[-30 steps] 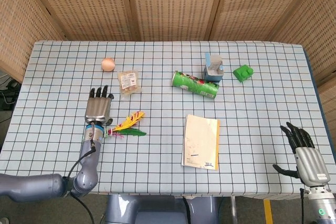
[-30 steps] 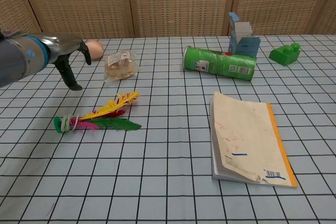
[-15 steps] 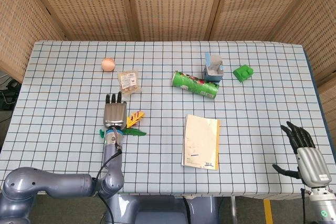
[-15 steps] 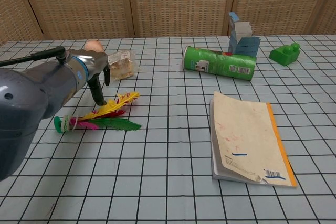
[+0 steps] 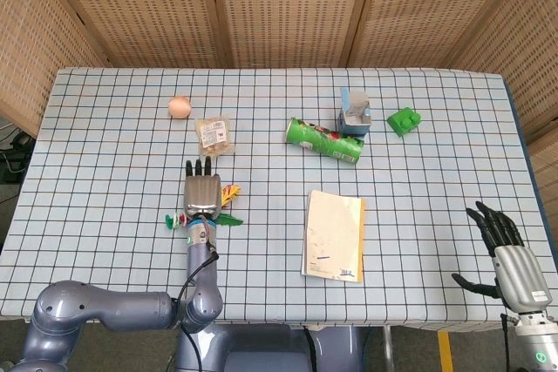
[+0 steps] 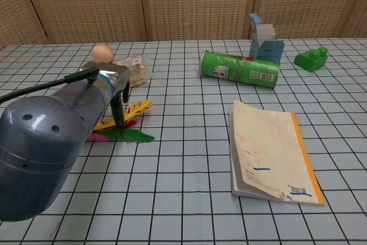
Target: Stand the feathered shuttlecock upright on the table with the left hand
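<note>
The feathered shuttlecock (image 5: 230, 192) lies on its side on the checked tablecloth, with yellow, pink and green feathers (image 6: 133, 107) pointing right and its green base (image 5: 173, 219) to the left. My left hand (image 5: 202, 194) hovers over its middle with the fingers (image 6: 118, 114) straight and pointing away from me, holding nothing. The hand and forearm (image 6: 51, 142) hide the base in the chest view. Over the table's front right corner, my right hand (image 5: 509, 259) is open with its fingers spread.
A peach-coloured ball (image 5: 179, 106) and a wrapped snack (image 5: 214, 134) lie behind the shuttlecock. A green can (image 5: 324, 140) on its side, a blue carton (image 5: 355, 112) and a green block (image 5: 404, 119) sit at the back right. A notebook (image 5: 333, 234) lies at centre front.
My left hand has moved right, from beside the shuttlecock's base to over its middle, and the forearm now fills the chest view's left. The right hand is still.
</note>
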